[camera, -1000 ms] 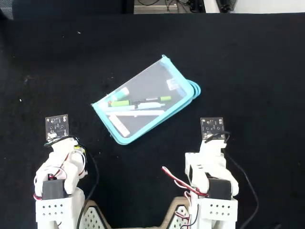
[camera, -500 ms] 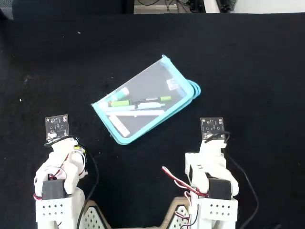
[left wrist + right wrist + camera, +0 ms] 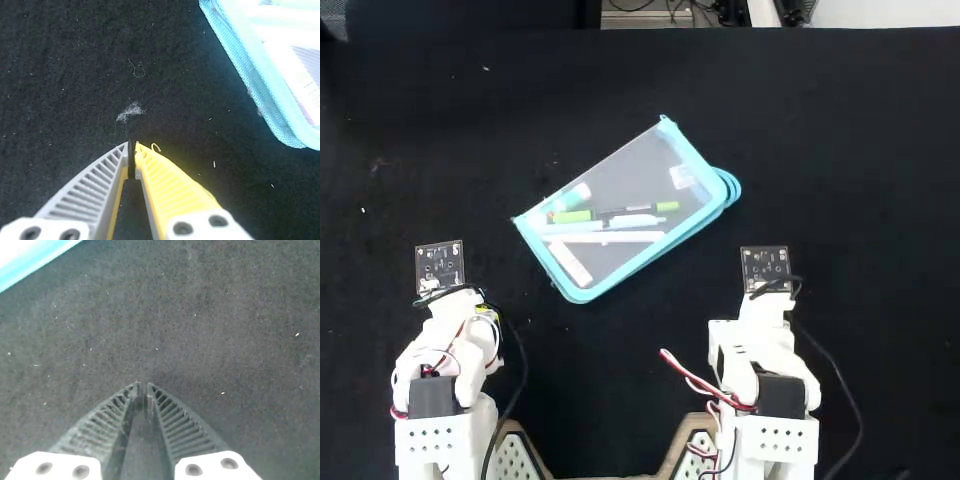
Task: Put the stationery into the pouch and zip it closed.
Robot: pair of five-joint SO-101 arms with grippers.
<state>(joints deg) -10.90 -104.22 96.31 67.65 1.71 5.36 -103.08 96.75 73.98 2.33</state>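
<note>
Nothing has shifted in the last second: the pouch (image 3: 625, 210) lies mid-scene on the surface (image 3: 840, 150) with the stationery (image 3: 610, 217) inside, while the left arm (image 3: 445, 335) and right arm (image 3: 765, 335) sit parked nearer, both jaws together, so the task looks finished.

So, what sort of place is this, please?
Probably a robotics lab bench: a small white left arm and right arm fixed side by side, a table under black cloth, and a turquoise, clear-fronted pouch of stationery.
</note>
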